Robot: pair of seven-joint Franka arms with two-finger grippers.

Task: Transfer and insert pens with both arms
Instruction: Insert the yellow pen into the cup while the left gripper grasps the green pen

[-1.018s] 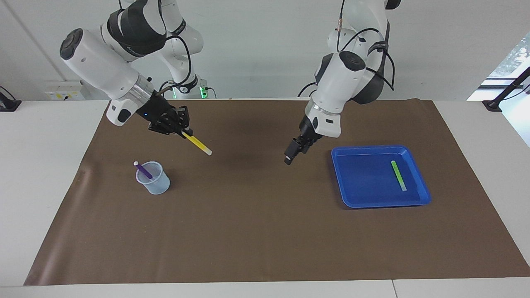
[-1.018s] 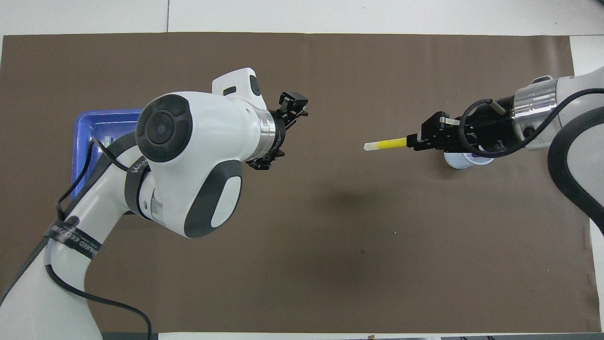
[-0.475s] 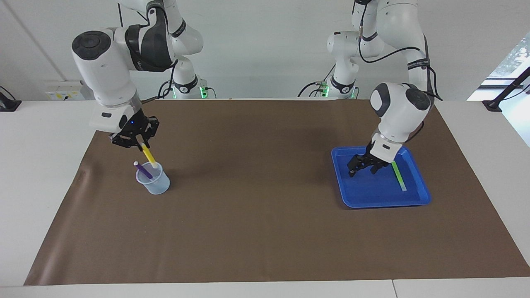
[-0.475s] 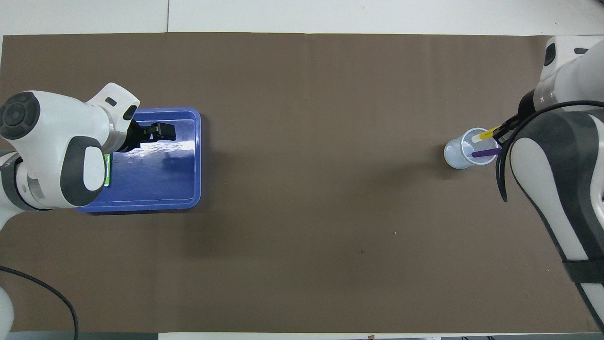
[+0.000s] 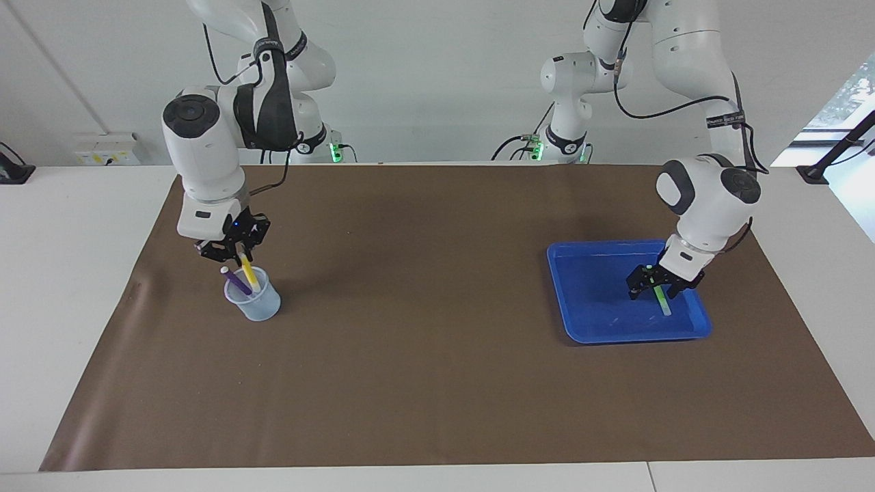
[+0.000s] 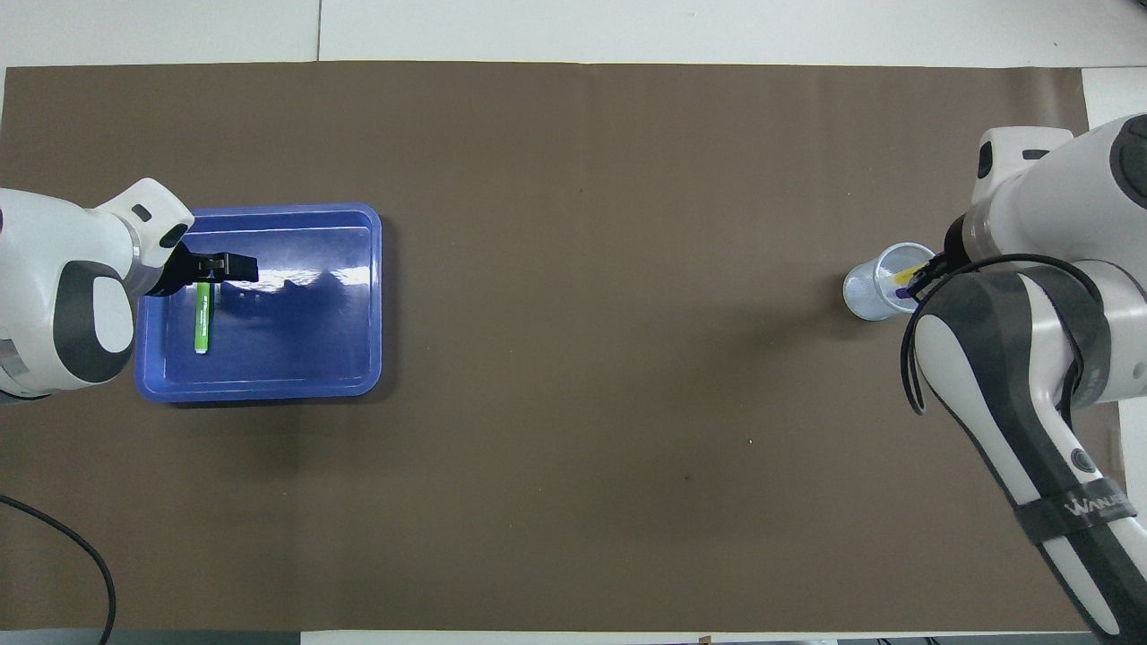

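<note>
Two black two-finger grippers at work: right gripper [image 5: 236,254], frame left, clenched on slim yellow pen [image 5: 249,276] entering clear plastic cup [image 5: 253,298] beside purple pen [image 5: 236,279]; left gripper [image 5: 655,286], frame right, spread astride light-green pen [image 5: 660,298] in blue tray [image 5: 588,321]; off-centre closing risks rolling it away.

purple pen [image 5: 237,280] and yellow pen [image 5: 248,275] lean inside the clear cup [image 5: 256,304]; light green pen [image 5: 662,299] lies flat in the blue tray [image 5: 588,328].

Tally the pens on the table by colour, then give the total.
Purple pen: 1
Yellow pen: 1
Light green pen: 1
Total: 3
</note>
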